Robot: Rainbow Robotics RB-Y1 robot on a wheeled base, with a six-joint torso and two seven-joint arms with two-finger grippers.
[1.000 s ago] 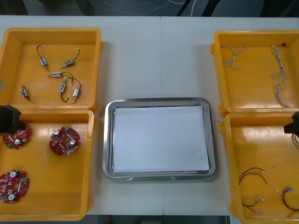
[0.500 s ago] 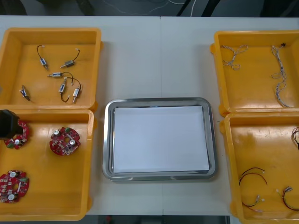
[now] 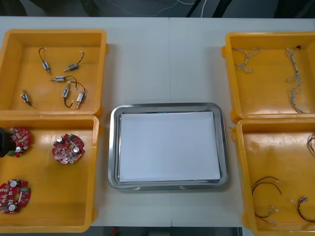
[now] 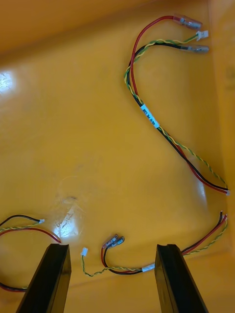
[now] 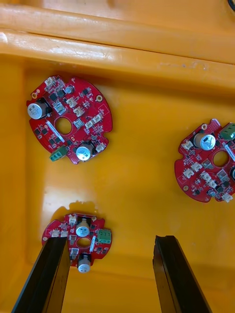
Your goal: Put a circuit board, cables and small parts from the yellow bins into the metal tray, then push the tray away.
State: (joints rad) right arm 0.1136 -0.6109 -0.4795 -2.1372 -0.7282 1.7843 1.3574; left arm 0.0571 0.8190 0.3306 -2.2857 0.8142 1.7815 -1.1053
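The tray (image 3: 167, 185) sits mid-way across the table (image 3: 167, 59), bins either side. The far left bin (image 3: 54, 33) holds small metal parts (image 3: 65, 91), the near left bin (image 3: 54, 196) three circuit boards (image 3: 68, 148) (none touching); cables (image 3: 295, 81) lie in both right bins (image 3: 268, 98).

Our left black two-finger gripper (image 5: 112, 243) hangs low at our far left, pointing down, its fingers standing wide apart. Our right black two-finger gripper (image 4: 111, 247) points down too, equally spread, gripping nothing.

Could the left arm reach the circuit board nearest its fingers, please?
Probably yes: the left end effector is open and nothing covers the circuit board, though it sits off to one side of the gap.
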